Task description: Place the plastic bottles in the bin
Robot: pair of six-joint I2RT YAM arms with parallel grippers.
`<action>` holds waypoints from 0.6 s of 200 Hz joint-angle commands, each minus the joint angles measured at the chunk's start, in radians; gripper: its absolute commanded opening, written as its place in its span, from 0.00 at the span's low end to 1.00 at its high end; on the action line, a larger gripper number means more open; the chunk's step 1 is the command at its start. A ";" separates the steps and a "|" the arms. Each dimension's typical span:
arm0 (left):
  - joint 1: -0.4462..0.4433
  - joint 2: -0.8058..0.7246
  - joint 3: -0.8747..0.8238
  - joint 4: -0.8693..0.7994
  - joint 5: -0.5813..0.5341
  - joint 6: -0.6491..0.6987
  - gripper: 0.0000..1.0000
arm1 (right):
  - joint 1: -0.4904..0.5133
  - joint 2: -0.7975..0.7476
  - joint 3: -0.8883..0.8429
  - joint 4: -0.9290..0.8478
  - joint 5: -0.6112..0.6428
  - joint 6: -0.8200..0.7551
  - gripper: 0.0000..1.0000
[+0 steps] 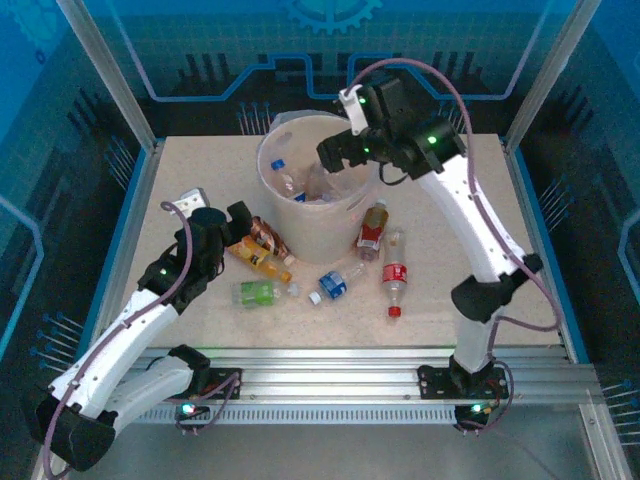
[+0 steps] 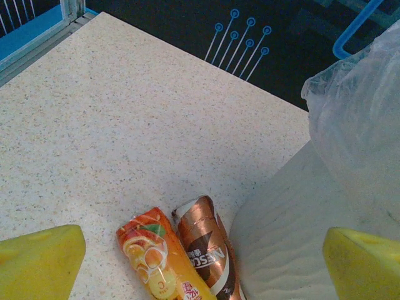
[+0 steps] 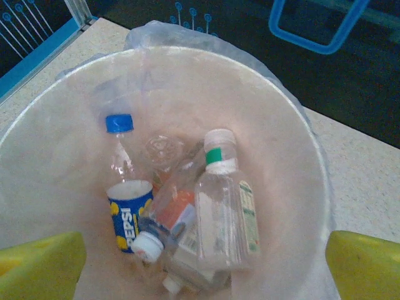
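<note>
The speckled beige table [image 1: 200, 180] carries the whole job, and the large round white bin lined with a clear plastic bag [image 1: 320, 235] stands near its far middle, within reach of both arms. The right gripper [image 3: 200, 265] hangs over the bin's mouth with its yellow fingers spread wide and nothing between them, a sensible place for a bottle to fall inside rather than onto the rim. The left gripper [image 2: 200, 262] is low over the table beside the bin's wall, also fully spread and empty. It looks lined up to straddle the two bottles below it. Several plastic bottles lie in the bin, among them a clear square-shouldered bottle with a white cap and green band [image 3: 225, 212] and a blue-capped bottle with a blue Pepsi label [image 3: 125, 206]. Six more lie on the table: an orange juice bottle [image 2: 159, 259] touching a brown coffee bottle [image 2: 206, 250] just beside the bin, an amber bottle with a red label [image 1: 372, 228] against the bin's near side, then a red-labelled bottle with a red cap [image 1: 395, 280], a green-labelled bottle [image 1: 262, 292] and a small blue-labelled bottle [image 1: 335, 283] nearer the arms. The task looks roughly half done.
</note>
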 commanded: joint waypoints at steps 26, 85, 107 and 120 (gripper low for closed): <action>0.011 0.003 -0.001 -0.075 0.018 -0.039 0.99 | -0.025 -0.272 -0.331 0.101 0.134 0.074 1.00; 0.011 -0.007 -0.025 -0.258 0.089 -0.219 0.99 | -0.213 -0.542 -0.802 0.145 0.113 0.239 1.00; 0.011 -0.005 -0.047 -0.313 0.143 -0.326 0.99 | -0.315 -0.619 -0.971 0.172 0.043 0.296 1.00; 0.011 -0.005 -0.064 -0.335 0.177 -0.374 0.99 | -0.363 -0.654 -1.046 0.181 0.012 0.320 1.00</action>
